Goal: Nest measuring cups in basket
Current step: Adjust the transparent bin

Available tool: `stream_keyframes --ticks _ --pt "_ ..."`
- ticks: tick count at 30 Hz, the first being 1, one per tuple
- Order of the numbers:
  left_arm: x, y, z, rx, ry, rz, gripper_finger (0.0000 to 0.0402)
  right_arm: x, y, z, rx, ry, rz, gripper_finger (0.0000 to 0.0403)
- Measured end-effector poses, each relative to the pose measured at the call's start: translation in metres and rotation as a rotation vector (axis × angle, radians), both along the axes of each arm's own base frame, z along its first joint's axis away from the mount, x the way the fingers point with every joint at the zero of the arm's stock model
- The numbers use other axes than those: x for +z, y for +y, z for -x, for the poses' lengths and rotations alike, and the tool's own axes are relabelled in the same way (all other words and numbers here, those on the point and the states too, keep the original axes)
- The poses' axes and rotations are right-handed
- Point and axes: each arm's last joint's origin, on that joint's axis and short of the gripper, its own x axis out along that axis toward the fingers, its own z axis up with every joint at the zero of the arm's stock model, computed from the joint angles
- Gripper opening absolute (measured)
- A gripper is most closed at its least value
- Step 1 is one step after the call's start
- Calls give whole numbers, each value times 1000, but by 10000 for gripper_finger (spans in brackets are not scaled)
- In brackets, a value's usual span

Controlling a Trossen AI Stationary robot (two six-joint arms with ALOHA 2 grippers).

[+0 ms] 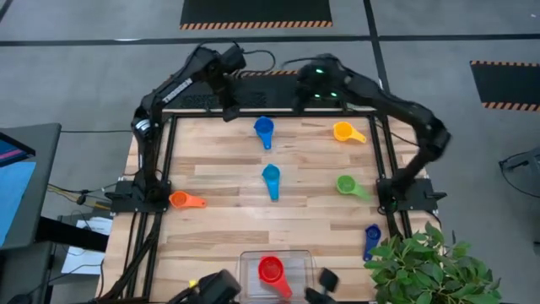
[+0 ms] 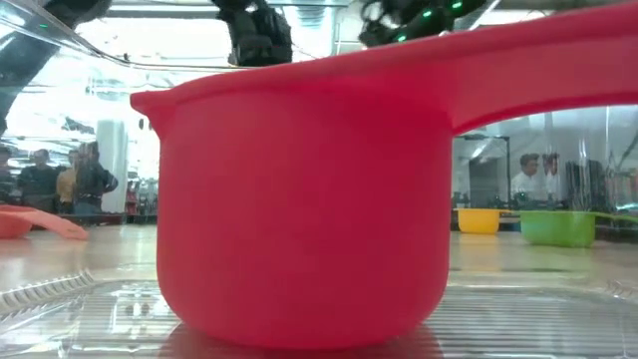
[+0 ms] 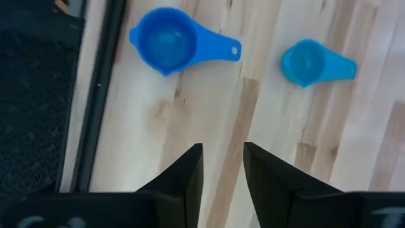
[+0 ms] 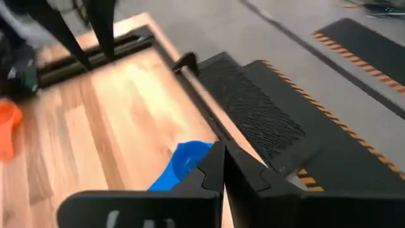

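The red measuring cup (image 1: pixel 270 270) sits inside the clear basket (image 1: pixel 250 259) at the near edge of the wooden table (image 1: pixel 228 211). In the low view the red cup fills most of the picture, standing upright on the basket's floor with its handle sticking out to one side.

The other cups lie spread out on the table. A blue cup (image 1: pixel 264 129) is near the far edge, and a light blue cup (image 1: pixel 271 176) lies in the middle of the table. The yellow cup (image 1: pixel 344 132) and the green cup (image 1: pixel 348 185) are on the right side. The orange cup (image 1: pixel 181 200) is by the left edge. The dark blue cup (image 1: pixel 371 238) is near the right corner, close to a leafy plant (image 1: pixel 430 266).

The left gripper (image 3: pixel 223 161) hangs above the far edge of the table, beside the blue cup but not touching it. Its fingers are a little apart and hold nothing.

The right gripper (image 4: pixel 223 168) is up at the far edge too, just past the blue cup. Its fingers are pressed together with nothing between them.

Both grippers are well apart from the basket.
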Motion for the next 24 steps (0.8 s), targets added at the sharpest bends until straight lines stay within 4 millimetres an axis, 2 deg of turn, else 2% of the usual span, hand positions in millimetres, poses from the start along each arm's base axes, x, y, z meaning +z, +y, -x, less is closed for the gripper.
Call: stream_keyframes --ticks 3,6,12,17,24 --pt "16 -14 6 38 -33 -13 100 -2 -13 -21 92 34 8 33" --pt "19 -35 13 25 -29 -6 100 -7 -27 -37 197 62 -23 33" --pt "-3 -78 37 33 -50 -27 100 -20 -53 -56 232 194 -160 33" --pt "-25 -109 65 163 -169 -48 100 -48 -70 -74 225 310 -283 33" --pt "-32 -146 96 346 -275 -147 100 -67 -63 -92 211 328 -349 33"
